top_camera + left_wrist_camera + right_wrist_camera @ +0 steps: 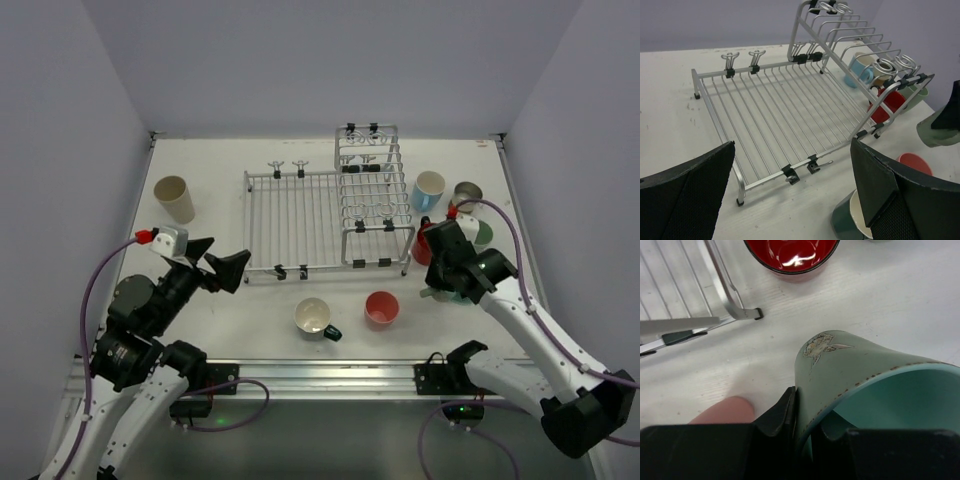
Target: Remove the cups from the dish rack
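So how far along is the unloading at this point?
Nearly finished. The dish rack looks empty, and cups like the beige cup and pink cup stand on the table around it. In hand: the right gripper is shut on the rim of the sage green cup, off the rack's near right corner. Left: setting that cup down. The left gripper is open and empty.

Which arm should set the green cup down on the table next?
The right arm. The right gripper is shut on the rim of the green cup, over the table beside the dish rack. The left gripper is open and empty, across the rack.
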